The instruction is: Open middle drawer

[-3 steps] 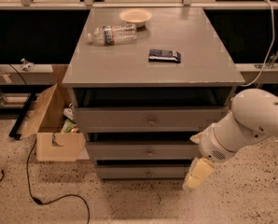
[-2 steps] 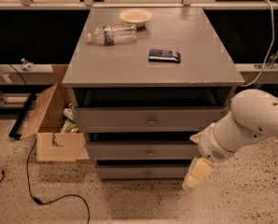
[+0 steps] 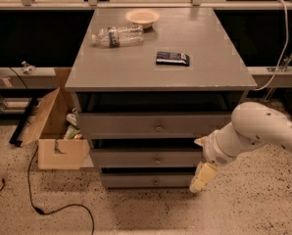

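Note:
The grey cabinet point(image 3: 160, 62) has three drawer fronts stacked under its top. The middle drawer point(image 3: 131, 158) is a wide shallow grey front with a small round knob point(image 3: 157, 159) at its centre; it sits between the top drawer point(image 3: 121, 124) and the bottom drawer point(image 3: 136, 181). It looks closed, about flush with the others. My gripper point(image 3: 203, 175) hangs at the cabinet's lower right corner, to the right of the middle drawer front and well away from its knob. It holds nothing. The white arm point(image 3: 263, 131) reaches in from the right.
On the cabinet top lie a plastic bottle point(image 3: 117, 35), a small bowl point(image 3: 142, 16) and a dark flat packet point(image 3: 172, 58). An open cardboard box point(image 3: 55, 131) stands at the cabinet's left. A black cable point(image 3: 38, 199) trails over the speckled floor.
The gripper and forearm have shifted slightly left toward the cabinet. The drawers have not moved.

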Controlling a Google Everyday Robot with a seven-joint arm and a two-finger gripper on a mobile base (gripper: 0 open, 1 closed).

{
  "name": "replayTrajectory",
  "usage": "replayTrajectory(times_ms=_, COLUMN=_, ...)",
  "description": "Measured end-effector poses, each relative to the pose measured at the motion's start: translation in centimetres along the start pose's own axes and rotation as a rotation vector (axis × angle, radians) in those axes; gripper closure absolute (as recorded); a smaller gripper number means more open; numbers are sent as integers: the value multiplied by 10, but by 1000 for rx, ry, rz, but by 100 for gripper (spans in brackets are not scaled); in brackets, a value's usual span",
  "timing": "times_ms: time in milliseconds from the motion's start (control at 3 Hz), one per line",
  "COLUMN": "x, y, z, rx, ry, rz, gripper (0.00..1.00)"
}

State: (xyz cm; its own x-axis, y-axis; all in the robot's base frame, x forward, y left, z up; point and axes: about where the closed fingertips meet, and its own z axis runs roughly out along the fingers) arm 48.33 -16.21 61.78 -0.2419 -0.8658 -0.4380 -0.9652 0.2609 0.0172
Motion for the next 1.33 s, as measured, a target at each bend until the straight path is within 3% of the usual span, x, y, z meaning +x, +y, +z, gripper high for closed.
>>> replayTrajectory(times_ms=333, x=17, y=-33, z=53, rx=-10, ry=-45, rz=-52, gripper=0)
replayTrajectory(times_ms=667, x=22, y=-36, z=63, rx=-21, ry=-36, rz=-54, gripper=0)
replayTrajectory(times_ms=1333, x=76, y=-76, z=110, rx=25, ry=42, rz=-58, gripper=0)
